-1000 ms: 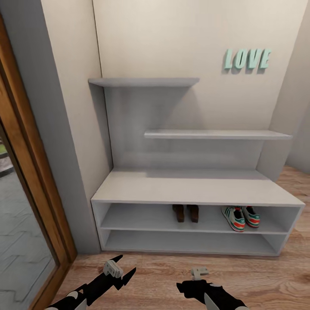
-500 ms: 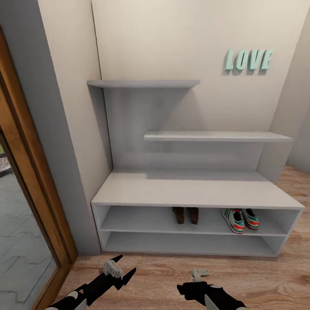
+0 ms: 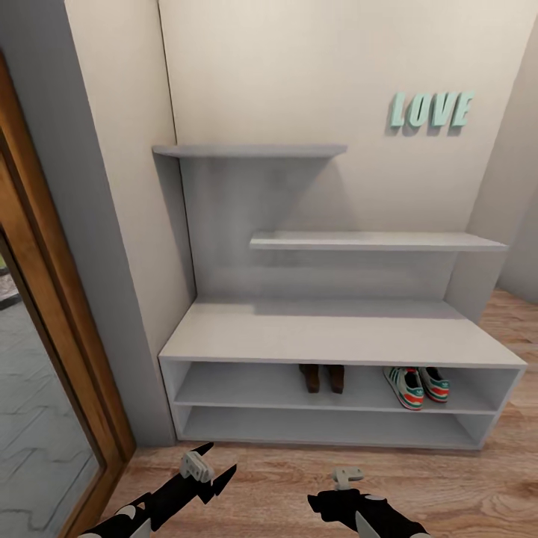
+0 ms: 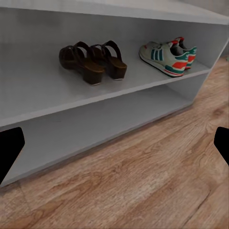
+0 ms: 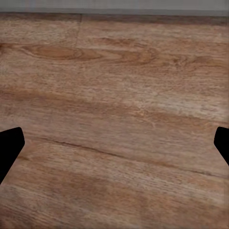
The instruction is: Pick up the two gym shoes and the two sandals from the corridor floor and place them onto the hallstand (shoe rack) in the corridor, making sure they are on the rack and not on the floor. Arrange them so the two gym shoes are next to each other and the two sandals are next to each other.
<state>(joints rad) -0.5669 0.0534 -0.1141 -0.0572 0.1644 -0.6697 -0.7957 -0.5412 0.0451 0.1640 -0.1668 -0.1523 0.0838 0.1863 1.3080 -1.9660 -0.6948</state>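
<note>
The two gym shoes (image 3: 417, 385) stand side by side on the upper open shelf of the hallstand (image 3: 329, 332), toward its right end. The two dark brown sandals (image 3: 323, 377) sit together just left of them on the same shelf. In the left wrist view the sandals (image 4: 93, 59) and the gym shoes (image 4: 169, 56) lie ahead on that shelf. My left gripper (image 3: 223, 457) hovers low over the corridor floor (image 3: 284, 486) in front of the rack, open and empty, fingers (image 4: 9, 152) wide apart. My right gripper (image 3: 340, 489) is open over bare planks (image 5: 114, 95).
A wood-framed glass door (image 3: 45, 359) borders the left side. Stepped wall shelves (image 3: 373, 240) rise above the bench, with a teal LOVE sign (image 3: 430, 110) on the wall. The lower shelf (image 3: 321, 426) holds nothing. Wood floor continues to the right of the rack.
The whole picture has slid slightly downward, so the head camera has moved. Shoes, sandals and both grippers keep their places.
</note>
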